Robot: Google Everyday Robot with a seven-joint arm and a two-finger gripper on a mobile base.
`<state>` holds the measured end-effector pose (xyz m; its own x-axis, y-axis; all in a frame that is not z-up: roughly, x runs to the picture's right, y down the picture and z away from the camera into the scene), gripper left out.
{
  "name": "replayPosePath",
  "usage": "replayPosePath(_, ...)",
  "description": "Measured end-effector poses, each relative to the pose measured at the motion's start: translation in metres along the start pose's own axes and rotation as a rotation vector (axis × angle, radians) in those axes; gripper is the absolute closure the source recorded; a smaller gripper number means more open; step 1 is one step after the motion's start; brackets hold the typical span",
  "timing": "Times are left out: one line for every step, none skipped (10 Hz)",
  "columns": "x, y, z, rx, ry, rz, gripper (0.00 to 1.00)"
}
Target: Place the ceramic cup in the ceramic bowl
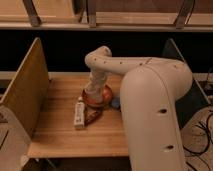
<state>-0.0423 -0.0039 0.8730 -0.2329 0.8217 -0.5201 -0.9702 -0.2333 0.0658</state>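
I see the gripper (93, 93) over the glossy orange-red ceramic bowl (100, 98), at the end of a smooth, matt cream plastic arm (150, 95). Below sits a pale, grained wooden table (60, 131), with a rough-looking board side panel (25, 90) at its left.

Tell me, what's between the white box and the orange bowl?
In the camera view, a reddish-brown packet lies between the white box and the orange ceramic bowl. The gripper is above the bowl.

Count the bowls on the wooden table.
1: the ceramic bowl, orange-red, mid-table directly under the pincer, right of the white box. The arm may hide others.
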Motion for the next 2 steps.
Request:
replayPosePath(-0.0003,-0.0004,0.0001,0.001,-0.001,-0.001,0.2)
replayPosePath(-0.0001,-0.0003,0.0001,0.001,0.0,0.0,0.2)
